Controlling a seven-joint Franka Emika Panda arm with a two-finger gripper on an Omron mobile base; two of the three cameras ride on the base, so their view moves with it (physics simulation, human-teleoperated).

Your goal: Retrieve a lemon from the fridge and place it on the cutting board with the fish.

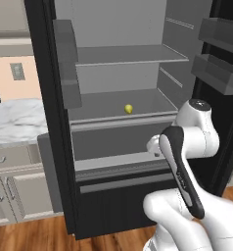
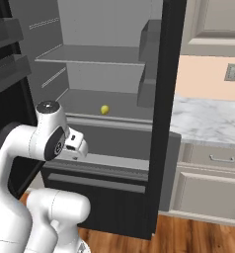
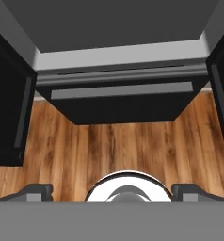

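Left base view has the fridge point(image 1: 113, 98) with both doors swung wide and the lemon point(image 1: 128, 108) sitting alone on the lower grey shelf (toward the middle). Hand view looks down at the wood floor point(image 3: 118, 141), gripper point(image 3: 112, 192) spread fully apart, grasping nothing, well below the lemon.
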